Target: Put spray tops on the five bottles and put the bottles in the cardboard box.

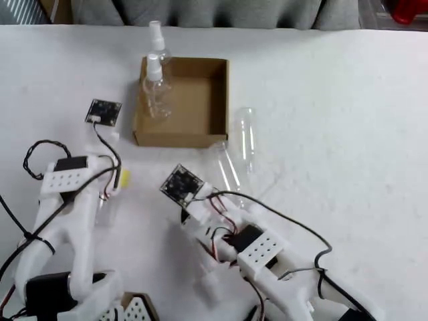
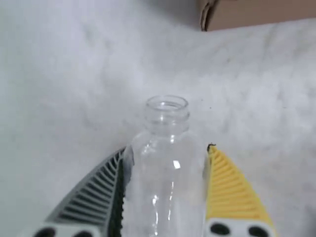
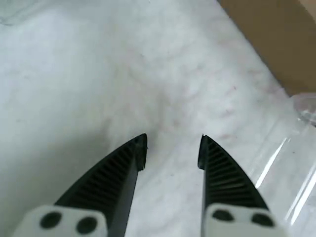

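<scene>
**Left gripper clamps a topless bottle**

The left gripper [image 2: 168, 149], lower left of the high view, is closed around a clear uncapped bottle [image 2: 167, 187]. The right gripper [image 3: 173, 144] stands spread and empty over the table [image 3: 74, 74]. The cardboard box [image 1: 221, 100] sits upper centre, with two spray-topped bottles [image 1: 155, 87] at its upper-left corner.

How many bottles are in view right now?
5. Two capped bottles stand at the left side of the cardboard box; two open bottles lie right of it; a fifth bottle is in the left gripper. Arms may hide more.
</scene>
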`<control>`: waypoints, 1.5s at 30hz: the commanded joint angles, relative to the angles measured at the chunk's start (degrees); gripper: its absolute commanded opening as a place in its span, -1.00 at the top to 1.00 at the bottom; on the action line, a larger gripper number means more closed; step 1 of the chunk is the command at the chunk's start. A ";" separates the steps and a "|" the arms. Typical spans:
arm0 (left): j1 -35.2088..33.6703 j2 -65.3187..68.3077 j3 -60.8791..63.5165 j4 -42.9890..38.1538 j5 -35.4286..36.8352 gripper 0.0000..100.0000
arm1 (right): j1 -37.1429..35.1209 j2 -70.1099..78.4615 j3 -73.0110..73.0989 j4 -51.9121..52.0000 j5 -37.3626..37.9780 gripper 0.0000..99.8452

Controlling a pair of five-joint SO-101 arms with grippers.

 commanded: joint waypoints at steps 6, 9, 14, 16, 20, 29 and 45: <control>0.66 -0.48 -0.35 -1.05 0.53 0.96 | -0.04 -0.66 5.63 -0.66 -0.09 0.70; 0.66 -0.40 -0.35 -1.05 0.53 0.96 | -0.40 -1.36 6.51 -4.09 -0.09 0.70; 0.57 -0.22 -0.35 -1.14 0.44 0.96 | -2.59 -1.98 9.14 -8.92 -0.35 0.71; 0.57 -0.22 -0.35 -1.14 0.44 0.96 | -2.68 -1.98 9.49 -10.33 -0.18 0.71; 0.57 -0.13 -0.35 -1.23 0.44 0.96 | -2.68 -1.98 9.49 -10.42 -0.18 0.71; 0.57 -0.40 -0.18 -0.70 0.44 0.96 | -2.77 -1.98 9.49 -10.42 -0.18 0.71; 0.92 -0.13 -0.26 -0.79 0.44 0.96 | -2.77 -1.98 9.49 -10.42 -0.18 0.71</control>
